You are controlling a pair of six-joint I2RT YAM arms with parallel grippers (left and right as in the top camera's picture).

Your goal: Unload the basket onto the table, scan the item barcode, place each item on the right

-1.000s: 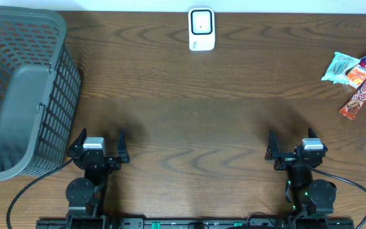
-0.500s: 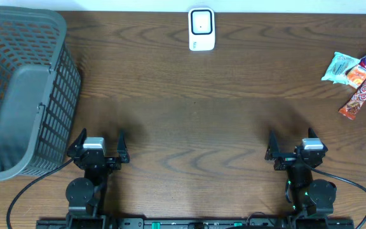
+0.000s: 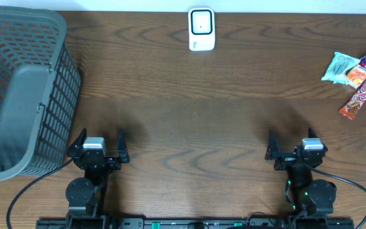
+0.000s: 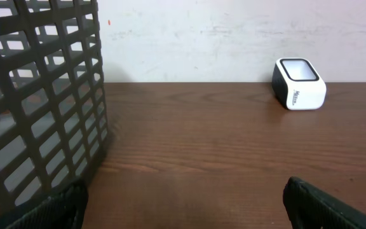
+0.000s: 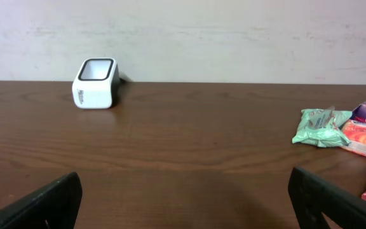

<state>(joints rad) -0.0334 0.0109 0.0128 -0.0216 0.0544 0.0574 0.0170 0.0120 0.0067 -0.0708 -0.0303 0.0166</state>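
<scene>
Far right, snack packets (image 3: 359,77) lie well away from the wide-open, empty right gripper (image 3: 290,137); left gripper (image 3: 101,137) likewise.

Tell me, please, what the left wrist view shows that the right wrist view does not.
Only the left wrist view shows the basket, filling its left side. Only the right wrist view shows the snack packets, at its right edge. Both show the white scanner standing near the far edge of the table.
</scene>
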